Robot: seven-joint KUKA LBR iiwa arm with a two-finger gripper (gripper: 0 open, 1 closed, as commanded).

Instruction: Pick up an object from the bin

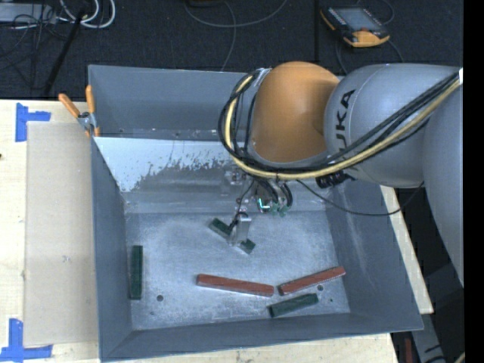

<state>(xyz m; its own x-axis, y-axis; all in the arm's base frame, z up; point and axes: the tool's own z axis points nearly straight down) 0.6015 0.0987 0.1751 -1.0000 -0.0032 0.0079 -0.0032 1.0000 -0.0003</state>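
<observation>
Red-brown flat bar (235, 284) at the front edge of the grey metal bin (110, 278) — the empty gripper (234, 235), fingers spread, would best straddle its narrow width.

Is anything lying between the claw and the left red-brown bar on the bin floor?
Nothing visible does. Only bare bin floor lies between the claw and the left red-brown bar.
</observation>
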